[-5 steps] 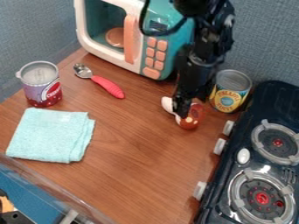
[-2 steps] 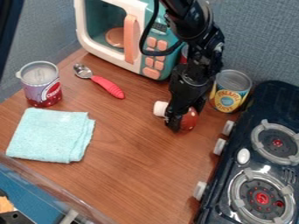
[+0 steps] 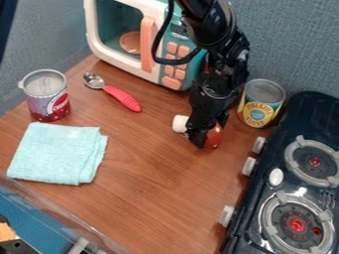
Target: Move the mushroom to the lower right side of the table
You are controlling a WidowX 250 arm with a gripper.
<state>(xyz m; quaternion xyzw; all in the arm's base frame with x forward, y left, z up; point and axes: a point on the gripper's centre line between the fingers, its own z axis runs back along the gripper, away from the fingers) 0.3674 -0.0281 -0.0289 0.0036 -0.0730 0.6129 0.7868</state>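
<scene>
1. One toy mushroom (image 3: pixel 213 137) lies on its side on the counter (image 3: pixel 155 196), near the yellow-labelled can (image 3: pixel 260 106); its white stem (image 3: pixel 179 123) points left, its red cap right.
2. The black hand (image 3: pixel 199 141) is right over its middle; whether it grips the mushroom or is released around it, I cannot tell.
3. The step in hand looks to be securing the hold: centre on the join of stem and cap, close squarely and evenly, since the round cap could roll out of an off-centre pinch.
4. Lift just a little first, to test the grip, then carry it toward the lower right, clear of the white knobs (image 3: pixel 226 216) of the toy stove (image 3: pixel 259 187).
5. Lower it gently before letting go.
6. Hidden behind the hand: the mushroom's middle and any contact there. The stove is cut off at the right edge.
</scene>
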